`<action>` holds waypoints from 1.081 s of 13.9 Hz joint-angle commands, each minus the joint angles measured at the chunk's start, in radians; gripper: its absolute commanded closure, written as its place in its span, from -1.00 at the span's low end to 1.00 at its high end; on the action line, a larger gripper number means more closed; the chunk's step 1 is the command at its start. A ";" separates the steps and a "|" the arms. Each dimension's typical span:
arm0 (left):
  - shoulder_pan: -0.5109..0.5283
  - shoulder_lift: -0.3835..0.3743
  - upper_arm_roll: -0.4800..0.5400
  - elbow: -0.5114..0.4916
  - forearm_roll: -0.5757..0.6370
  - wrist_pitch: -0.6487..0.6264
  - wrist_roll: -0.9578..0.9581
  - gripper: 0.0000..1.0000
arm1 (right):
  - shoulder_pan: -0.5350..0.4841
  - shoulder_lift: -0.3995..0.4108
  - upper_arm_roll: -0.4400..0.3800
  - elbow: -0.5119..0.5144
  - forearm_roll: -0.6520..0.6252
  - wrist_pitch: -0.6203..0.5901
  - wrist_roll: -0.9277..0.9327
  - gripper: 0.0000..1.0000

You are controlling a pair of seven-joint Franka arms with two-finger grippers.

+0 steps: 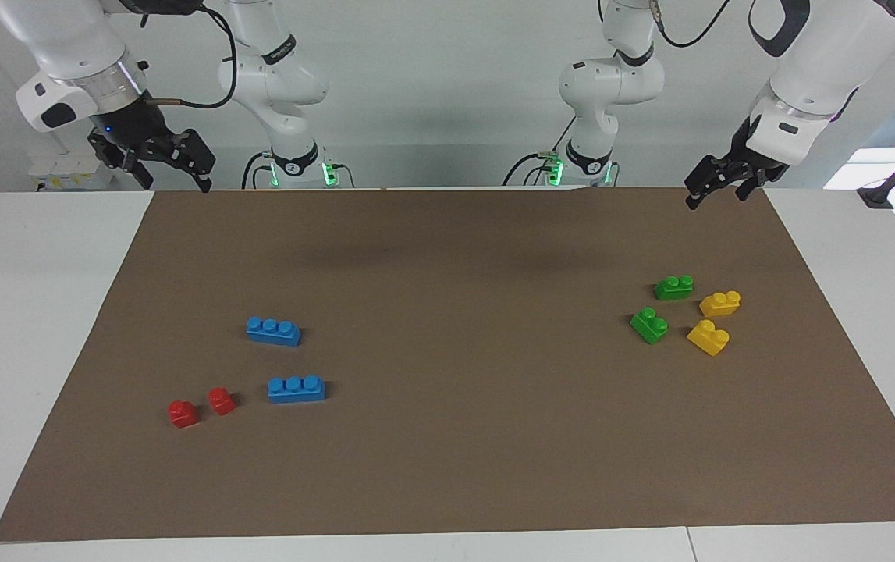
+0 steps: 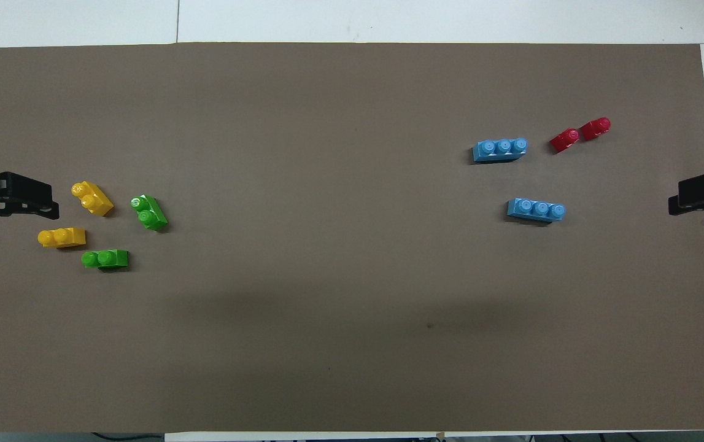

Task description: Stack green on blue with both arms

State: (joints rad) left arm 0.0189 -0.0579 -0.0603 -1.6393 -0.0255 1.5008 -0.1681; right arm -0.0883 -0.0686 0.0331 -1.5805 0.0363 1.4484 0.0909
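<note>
Both arms waited, raised at opposite side edges of the brown mat (image 1: 447, 468) that covered most of the white tabletop (image 1: 33, 328). The left gripper (image 1: 716, 190) hung over the middle of the mat's edge at the left arm's end, jaws spread and holding nothing; the right gripper (image 1: 174, 168) hung over the middle of the edge at the right arm's end, also parted and empty. Toward the left arm's end sat the cluster of small bricks: one green brick (image 1: 673, 287) nearer the robots, the second green brick (image 1: 649, 325) a little farther out, the two apart from each other. Just beside them, closer to the mat's side edge, lay two yellow bricks (image 1: 720, 303), none touching. Toward the right arm's end lay the two blues, well apart from the greens: one blue brick (image 1: 273, 331) nearer the robots, the other blue brick (image 1: 296, 389) farther out, with a clear gap between them. Two red bricks (image 1: 221, 400) sat beside that farther blue, nearly touching each other, closer to the mat's side edge. A wide stretch of bare mat ran down the middle between the two groups, and every brick stood well in from the mat's borders, studs up
</note>
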 commanded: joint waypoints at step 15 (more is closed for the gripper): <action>0.009 0.001 0.005 0.006 -0.028 0.015 -0.001 -1.00 | -0.024 -0.036 0.008 -0.023 -0.006 0.000 -0.007 -1.00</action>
State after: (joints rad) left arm 0.0195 -0.0579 -0.0575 -1.6386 -0.0328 1.5021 -0.1686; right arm -0.0982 -0.0825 0.0320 -1.5805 0.0363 1.4474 0.0909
